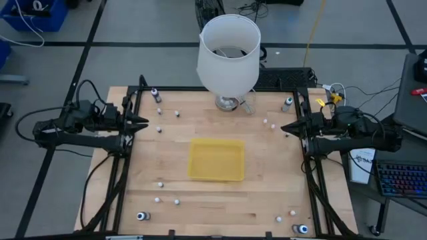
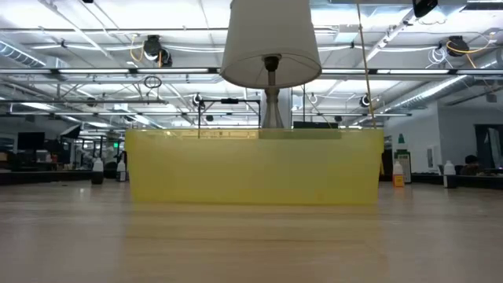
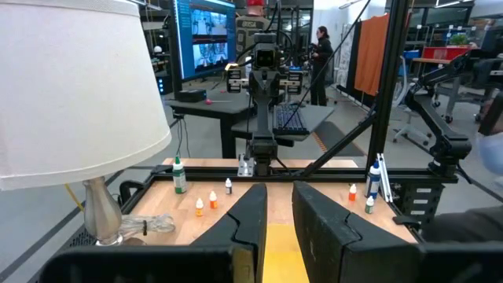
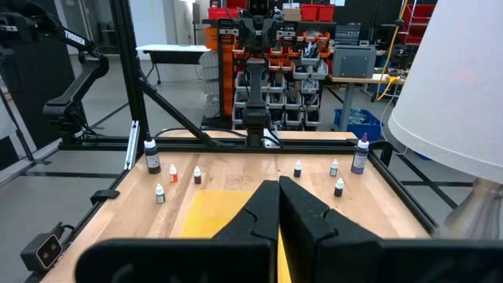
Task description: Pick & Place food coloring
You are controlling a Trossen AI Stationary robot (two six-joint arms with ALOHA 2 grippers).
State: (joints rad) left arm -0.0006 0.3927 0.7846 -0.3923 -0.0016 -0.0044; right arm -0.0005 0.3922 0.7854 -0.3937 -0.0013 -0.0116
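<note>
Wooden plank table (image 1: 267, 200), pale and smooth, framed by black metal rails. Scattered near all four edges and corners: tiny plastic food coloring bottles (image 1: 160, 185), some whitish with small coloured caps, some dark with round tops. Flat yellow translucent rectangular tray (image 1: 216, 160) at the table centre. White cylindrical lampshade on a shiny metal foot (image 1: 229, 55) at the far edge. Left gripper (image 1: 143, 122) over the left edge, fingers slightly apart, holding nothing. Right gripper (image 1: 287, 128) over the right edge, fingers pressed together, empty.
</note>
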